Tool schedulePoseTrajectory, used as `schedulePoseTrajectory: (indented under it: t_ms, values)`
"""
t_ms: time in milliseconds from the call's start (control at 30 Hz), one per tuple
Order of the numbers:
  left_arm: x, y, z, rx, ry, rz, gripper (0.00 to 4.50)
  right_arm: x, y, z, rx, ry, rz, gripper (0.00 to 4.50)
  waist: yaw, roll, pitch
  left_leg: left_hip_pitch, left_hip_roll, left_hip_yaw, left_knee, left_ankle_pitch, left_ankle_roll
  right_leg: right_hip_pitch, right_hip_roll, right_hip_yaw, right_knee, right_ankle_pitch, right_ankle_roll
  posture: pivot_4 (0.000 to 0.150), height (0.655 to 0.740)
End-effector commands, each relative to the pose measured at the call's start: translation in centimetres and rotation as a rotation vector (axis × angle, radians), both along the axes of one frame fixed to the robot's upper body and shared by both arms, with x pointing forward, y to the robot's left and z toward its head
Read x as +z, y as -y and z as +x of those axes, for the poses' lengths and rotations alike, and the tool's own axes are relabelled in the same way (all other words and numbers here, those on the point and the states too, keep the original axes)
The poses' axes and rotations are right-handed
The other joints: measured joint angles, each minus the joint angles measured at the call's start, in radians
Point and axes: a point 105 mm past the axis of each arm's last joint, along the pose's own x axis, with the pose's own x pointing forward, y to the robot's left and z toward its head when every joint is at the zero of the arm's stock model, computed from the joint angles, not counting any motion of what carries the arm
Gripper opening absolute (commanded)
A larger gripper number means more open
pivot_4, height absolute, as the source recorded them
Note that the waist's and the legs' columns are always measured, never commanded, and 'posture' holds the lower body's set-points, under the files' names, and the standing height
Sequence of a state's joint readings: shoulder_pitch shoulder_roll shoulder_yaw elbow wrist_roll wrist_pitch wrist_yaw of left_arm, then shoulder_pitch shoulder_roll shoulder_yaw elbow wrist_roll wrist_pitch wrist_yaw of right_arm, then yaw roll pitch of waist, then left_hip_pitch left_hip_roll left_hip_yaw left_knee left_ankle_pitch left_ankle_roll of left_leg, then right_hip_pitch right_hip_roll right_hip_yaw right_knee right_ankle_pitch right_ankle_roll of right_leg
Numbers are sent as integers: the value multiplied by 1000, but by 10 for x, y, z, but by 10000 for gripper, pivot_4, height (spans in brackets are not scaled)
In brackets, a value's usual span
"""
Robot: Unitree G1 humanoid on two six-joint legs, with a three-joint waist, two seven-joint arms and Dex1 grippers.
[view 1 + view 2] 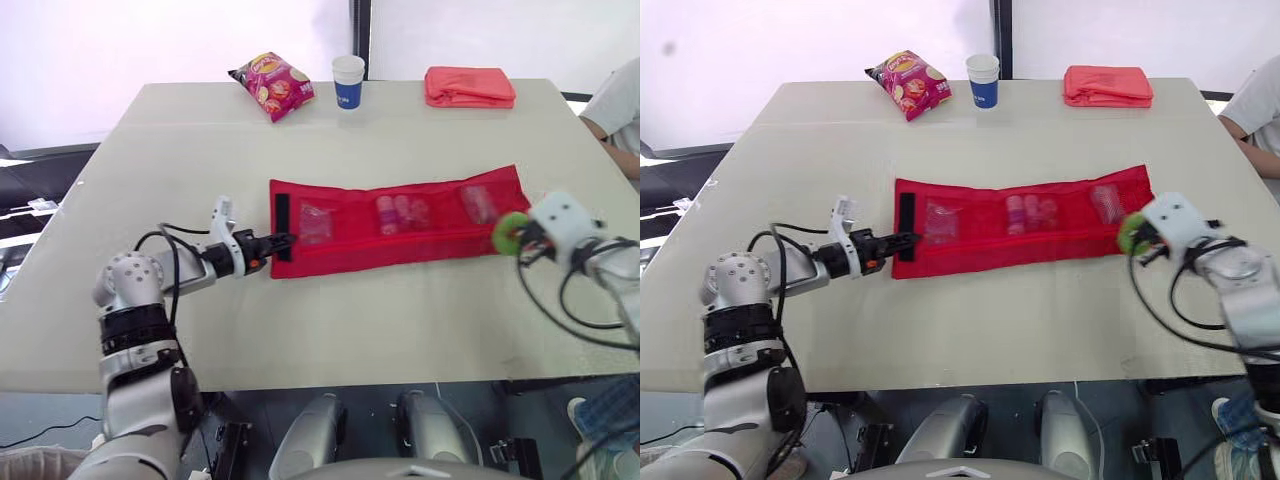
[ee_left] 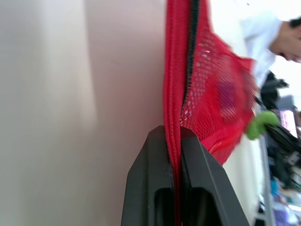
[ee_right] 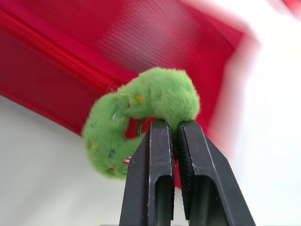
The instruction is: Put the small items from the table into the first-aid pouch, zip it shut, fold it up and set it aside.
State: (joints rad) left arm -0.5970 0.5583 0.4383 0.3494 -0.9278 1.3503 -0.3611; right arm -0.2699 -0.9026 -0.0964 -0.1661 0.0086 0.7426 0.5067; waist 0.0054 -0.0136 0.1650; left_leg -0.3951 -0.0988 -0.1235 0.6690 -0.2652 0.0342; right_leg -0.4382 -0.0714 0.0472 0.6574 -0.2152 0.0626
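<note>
The red first-aid pouch (image 1: 400, 230) lies unrolled across the middle of the table (image 1: 300, 330), its length running side to side, with small items already showing through its mesh pockets. A black strip (image 1: 282, 225) crosses its left end. The left gripper (image 1: 283, 241) is pressed together on that left end, the red hem pinched flat between its fingers. The right gripper (image 3: 172, 129) is clamped on a fuzzy green ring (image 3: 141, 113) and holds it just over the pouch's right end, towards the table's right edge. The step in hand looks to be pulling the zip shut by this ring. To do it well, the left grip should serve as an anchor, with a light pull along the pouch to take out slack so the zip lies straight rather than sagging. The ring is soft and held by one side only, so it should be drawn evenly along the zip and be let go once it is at the pouch's right end. Where exactly the rightmost pocket opens I cannot tell. Along the far edge sit a crisp packet (image 1: 272, 85), a paper cup (image 1: 348, 80) and a folded red cloth (image 1: 469, 86), well clear of the work; a person (image 1: 615, 100) sits by the far right corner.
</note>
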Motion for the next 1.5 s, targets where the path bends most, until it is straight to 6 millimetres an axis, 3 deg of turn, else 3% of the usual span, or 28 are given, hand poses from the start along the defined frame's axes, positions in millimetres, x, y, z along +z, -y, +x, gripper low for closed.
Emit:
schedulePoseTrajectory:
  t_ms: [33,133,300,400,467,600,700,767,833,867,1000,1133,1300,1500]
  values:
    - [12,-29,8,73,70,52,0,27,40,-8,-156,91,-96,991,-1,0,0,0,0,1,0,0,0,0,0,1,0,0,0,1500,7400]
    - [9,-38,8,84,67,80,0,26,40,-12,-152,79,-93,991,-4,0,0,0,1,1,0,0,0,0,0,1,0,0,0,1500,7400]
    - [14,-35,9,49,117,102,0,20,3,-18,-38,32,188,991,-16,0,0,-2,1,0,0,0,0,-2,-2,1,0,0,0,1500,7400]
    - [19,-36,8,35,161,133,0,16,-4,-22,-22,9,275,991,-16,0,0,-2,1,0,0,0,0,-2,-3,1,0,0,0,1500,7400]
    - [22,-33,0,-36,219,205,7039,12,8,-25,-61,0,259,0,-19,0,0,-2,1,0,0,0,0,-2,-3,1,0,0,0,1500,7400]
    - [36,-40,1,13,314,242,24475,18,19,-35,-91,13,250,15154,-9,0,0,-3,1,1,0,0,0,-2,-4,1,0,0,0,1500,7400]
    - [68,-58,7,174,467,267,37701,41,29,-57,-141,86,325,28792,0,0,0,-3,1,0,0,0,0,-2,-5,0,1,0,0,1500,7400]
    - [86,-47,3,152,579,273,44890,51,26,-67,-130,129,415,36708,4,0,0,-3,1,0,0,0,0,-2,-6,0,1,0,0,1500,7400]
    - [99,-18,-5,33,686,267,45000,57,13,-75,-87,150,583,43295,6,-1,0,-3,1,0,0,0,0,-2,-5,0,0,0,0,1500,7400]
    - [104,0,-12,-53,738,251,45000,57,5,-78,-64,140,658,44512,6,-1,0,-3,1,0,0,0,0,-1,-5,0,0,0,0,1500,7400]
    - [111,57,-39,-342,887,236,45000,42,-29,-84,4,52,927,44512,6,-1,0,-2,1,0,0,0,0,0,-6,0,0,0,0,1500,7400]
    - [111,101,-54,-514,980,169,45000,10,-42,-77,-83,20,1087,44512,6,-1,0,-2,1,0,0,0,0,0,-5,0,0,0,0,1500,7400]
    - [103,121,-67,-651,995,115,45000,-20,-41,-71,-188,-63,1112,44512,4,2,0,-2,0,1,0,0,1,-2,-1,1,1,0,0,1500,7400]
    - [94,120,-70,-698,988,113,45000,-38,-21,-54,-299,-74,1090,44512,-7,3,0,-2,1,2,-1,0,1,-2,0,2,1,0,0,1500,7400]
